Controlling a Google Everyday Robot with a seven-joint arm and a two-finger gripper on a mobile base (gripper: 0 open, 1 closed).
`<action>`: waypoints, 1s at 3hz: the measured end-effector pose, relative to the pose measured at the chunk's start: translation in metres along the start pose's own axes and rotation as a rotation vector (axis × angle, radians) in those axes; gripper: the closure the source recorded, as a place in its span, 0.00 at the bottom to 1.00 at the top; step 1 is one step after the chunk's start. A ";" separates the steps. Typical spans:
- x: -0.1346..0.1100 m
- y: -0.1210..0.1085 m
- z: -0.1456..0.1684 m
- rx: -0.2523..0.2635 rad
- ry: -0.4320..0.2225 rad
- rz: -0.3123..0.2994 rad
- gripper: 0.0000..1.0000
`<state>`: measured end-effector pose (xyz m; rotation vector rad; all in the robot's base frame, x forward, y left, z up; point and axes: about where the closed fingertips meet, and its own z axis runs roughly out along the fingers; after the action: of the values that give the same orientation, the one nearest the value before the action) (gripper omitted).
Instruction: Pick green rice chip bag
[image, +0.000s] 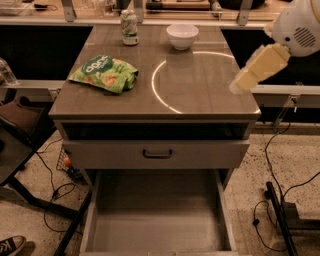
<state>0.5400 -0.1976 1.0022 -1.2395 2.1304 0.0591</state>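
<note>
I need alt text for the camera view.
A green rice chip bag lies on the left of the cabinet top; the end effector hangs above the top's right edge. A white bowl and a can stand at the back.

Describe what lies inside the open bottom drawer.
Inside the drawer only its bare floor shows; its front end is out of frame. The gripper hovers over the right edge of the table.

Readable markings: none confirmed.
Green rice chip bag (104, 74), on the counter (200, 97) well left of the claw (239, 85) at the counter's right edge: white rounded lettering, not legible. Drink can (129, 27), beyond and left of the claw: label unreadable.
</note>
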 end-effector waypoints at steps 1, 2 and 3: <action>-0.025 -0.024 0.014 0.057 -0.131 0.099 0.00; -0.035 -0.034 0.013 0.096 -0.168 0.104 0.00; -0.043 -0.032 0.015 0.090 -0.172 0.095 0.00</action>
<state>0.5873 -0.1777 1.0240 -1.0425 2.0188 0.1059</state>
